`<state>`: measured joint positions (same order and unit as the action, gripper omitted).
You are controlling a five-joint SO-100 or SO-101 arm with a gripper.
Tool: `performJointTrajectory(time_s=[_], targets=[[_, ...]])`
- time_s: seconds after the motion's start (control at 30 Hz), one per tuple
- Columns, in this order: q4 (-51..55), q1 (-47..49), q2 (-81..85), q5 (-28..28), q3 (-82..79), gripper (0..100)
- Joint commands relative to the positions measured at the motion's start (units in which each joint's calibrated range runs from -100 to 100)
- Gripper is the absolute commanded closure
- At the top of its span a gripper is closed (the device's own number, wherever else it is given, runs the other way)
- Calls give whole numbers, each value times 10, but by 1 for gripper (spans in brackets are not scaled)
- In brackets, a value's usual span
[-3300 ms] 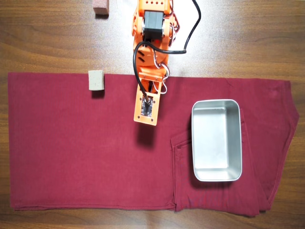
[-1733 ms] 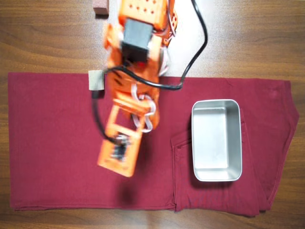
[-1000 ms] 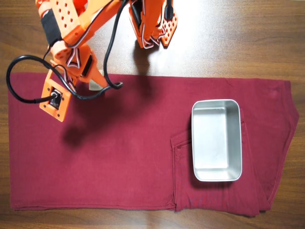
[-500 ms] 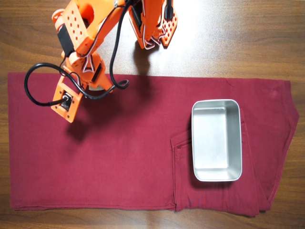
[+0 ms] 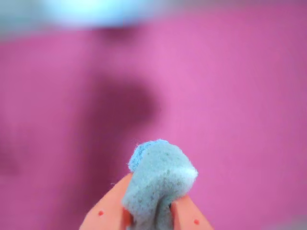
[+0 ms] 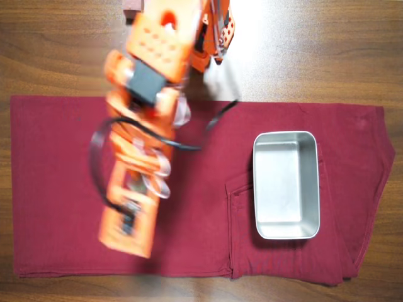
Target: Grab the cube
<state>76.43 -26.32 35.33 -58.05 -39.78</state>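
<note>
In the wrist view my gripper (image 5: 152, 194) is shut on the cube (image 5: 160, 175), a small spongy, speckled block that looks pale blue-grey here. The two orange fingers (image 5: 108, 208) pinch its lower part, and its top sticks out past the tips. It is held above the blurred cloth (image 5: 230, 105), which looks pink in this view. In the overhead view the orange arm (image 6: 135, 189) reaches from the top down over the left half of the dark red cloth (image 6: 56, 189). The arm hides the cube and the jaws there.
A rectangular metal tray (image 6: 286, 141) lies empty on the right part of the cloth. A reddish-brown block (image 6: 132, 6) sits at the top edge by the arm's base. A black cable (image 6: 101, 157) loops off the arm. Wooden table (image 6: 327, 50) surrounds the cloth.
</note>
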Motion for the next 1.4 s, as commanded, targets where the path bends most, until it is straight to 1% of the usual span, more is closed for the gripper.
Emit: performJointTrajectory(time_s=[0.0,0.1,0.17,0.2,0.27,0.33,0.4,0.43,0.47,0.5,0.53,0.57,0.6,0.73,0.8,0.83,0.9,0.93,0.97,1.03,1.1,1.17,1.3,1.37], targets=[[-36,239,31,57,37,100],[-34,447,-8,116,81,100],[11,567,-34,150,111,100],[42,613,-55,166,135,100],[111,668,-102,189,187,100],[133,685,-132,194,199,100],[133,685,-152,198,206,100],[132,685,-161,202,210,98],[131,685,-168,211,211,94],[134,685,-174,226,213,86],[147,685,-176,227,213,79],[164,682,-178,218,214,74],[168,673,-178,207,214,73],[165,651,-177,194,222,68],[161,638,-175,184,230,69],[159,624,-169,172,231,73],[135,566,-143,144,225,96],[109,529,-122,128,214,100],[66,488,-90,111,185,100],[-57,405,10,73,61,100],[-63,331,92,65,-28,100],[-72,278,202,47,-166,100],[-47,264,383,44,-361,100],[1,263,451,44,-417,100]])
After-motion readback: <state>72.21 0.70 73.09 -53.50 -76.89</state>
